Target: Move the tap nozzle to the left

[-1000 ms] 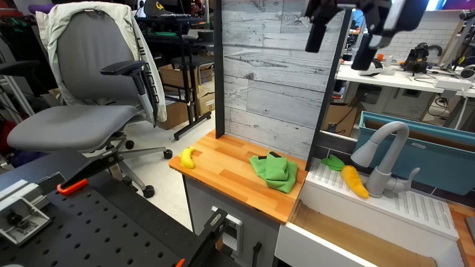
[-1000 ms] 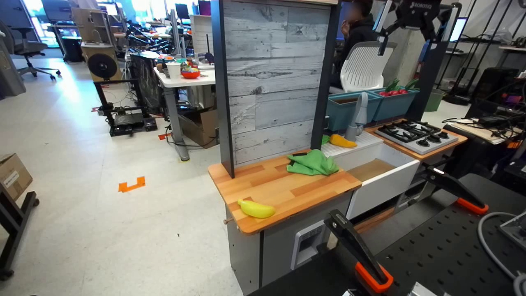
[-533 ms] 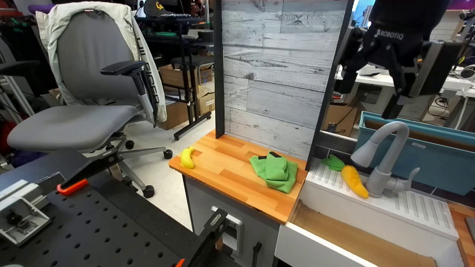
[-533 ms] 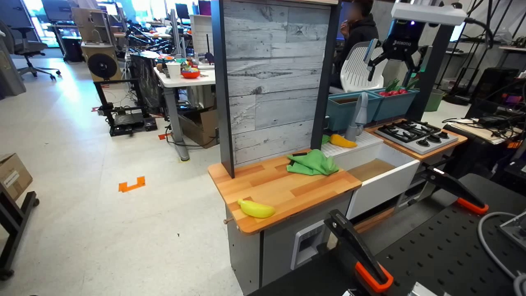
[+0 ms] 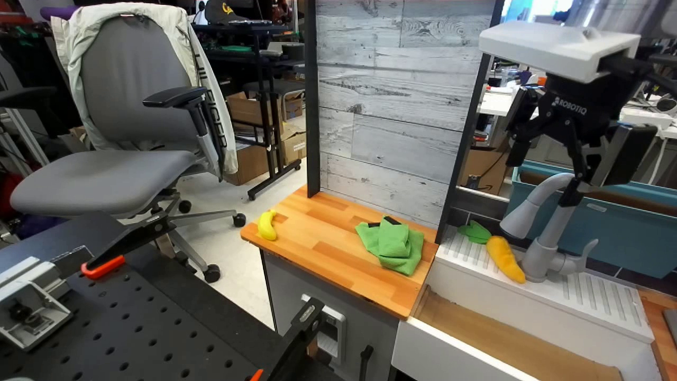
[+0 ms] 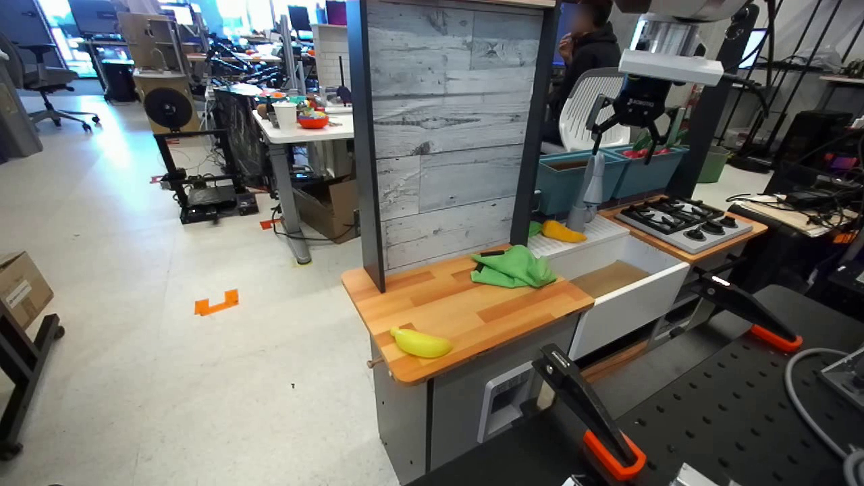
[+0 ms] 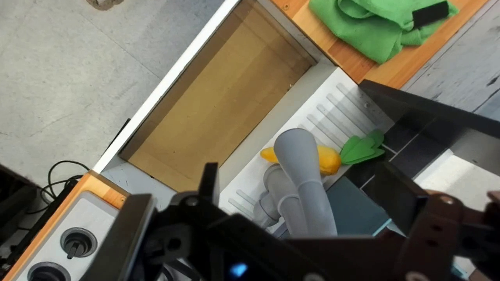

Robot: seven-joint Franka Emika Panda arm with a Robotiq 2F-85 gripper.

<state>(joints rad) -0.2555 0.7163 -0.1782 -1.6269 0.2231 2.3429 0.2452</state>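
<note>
pincer (image 5: 542, 179), jaws spread wide, upper right of the frame in an exterior view; grey tap nozzle (image 5: 555, 226) at centre right, arch partly hidden by one jaw, just beside an orange-yellow toy carrot (image 5: 503, 258).

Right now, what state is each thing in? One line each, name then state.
Tap nozzle: upright, head angled down, not gripped
Gripper: open; contact with the tap nozzle can't be told
Tap handle: lever tip up
Toy carrot: lying on the drainboard
Green cloth: bunched up on the wooden counter
Toy banana: lying near the wooden counter's edge
Stove: on or off can't be told
Desk chair: jacket draped over its back
</note>
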